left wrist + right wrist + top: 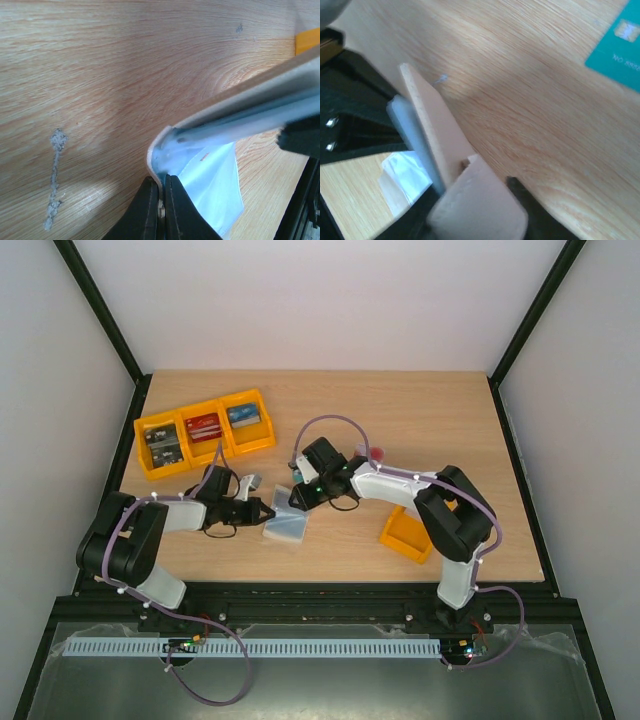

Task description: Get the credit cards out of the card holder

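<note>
The cream-white card holder (285, 527) is held by my left gripper just above the table's front middle. My left gripper (262, 512) is shut on the edge of its cover (161, 182); the clear bluish sleeves (215, 185) hang below the cover (250, 100). My right gripper (300, 496) is closing on the other cover (440, 125), with the snap tab (480, 205) in front of its fingers. The teal-green card (617, 52) lies flat on the wood beyond it. A small white and red piece (376, 453) shows behind the right arm. The dark red card is out of view.
Three joined orange-yellow bins (205, 432) holding small items stand at the back left. Another orange bin (408, 534) sits beside the right arm's base. A grey scuff mark (55, 175) is on the wood.
</note>
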You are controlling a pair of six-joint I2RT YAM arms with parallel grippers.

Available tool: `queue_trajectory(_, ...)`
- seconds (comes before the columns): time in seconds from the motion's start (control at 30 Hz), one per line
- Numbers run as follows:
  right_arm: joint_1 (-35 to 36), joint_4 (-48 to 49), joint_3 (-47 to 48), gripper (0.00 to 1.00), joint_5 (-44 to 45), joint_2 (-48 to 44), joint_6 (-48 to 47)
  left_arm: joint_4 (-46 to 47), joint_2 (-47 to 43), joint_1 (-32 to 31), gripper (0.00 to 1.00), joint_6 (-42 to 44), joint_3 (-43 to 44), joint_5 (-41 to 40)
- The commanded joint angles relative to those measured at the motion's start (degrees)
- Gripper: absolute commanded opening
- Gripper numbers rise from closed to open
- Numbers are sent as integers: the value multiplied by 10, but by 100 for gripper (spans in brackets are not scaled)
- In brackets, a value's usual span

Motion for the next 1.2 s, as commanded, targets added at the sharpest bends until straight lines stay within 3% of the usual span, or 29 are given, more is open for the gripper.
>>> queue_trajectory(0.0, -1, -21, 11, 16, 26, 19, -8, 1, -9, -2, 2, 12, -7, -8)
queue_trajectory(0.07, -2, -13, 9, 3, 25, 12, 1, -2, -13, -1, 2, 14, -5, -9)
queue_trajectory(0.13, -5, -6, 7, 2, 30, -1, 13, -10, -19, -1, 5, 22, 3, -9)
queue_trajectory(0.2, -17, 7, -2, 2, 30, -21, 35, -25, -33, 0, 25, 39, 17, -8)
queue_trajectory(0.33, -55, 92, -54, 2, -9, -92, 99, -83, -75, 7, 52, 101, 64, 30)
queue_trajectory(0.53, -74, 228, -120, 2, -11, -208, 184, -230, -105, 30, 83, 186, 184, 95)
queue_trajectory(0.67, -75, 320, -154, 2, -22, -268, 223, -314, -108, 31, 97, 218, 269, 155)
queue_trajectory(0.87, -74, 441, -189, 2, -77, -314, 279, -332, -116, 40, 99, 170, 359, 191)
queue_trajectory(1.17, -75, 582, -221, 2, -141, -344, 329, -346, -123, 52, 99, 161, 399, 224)
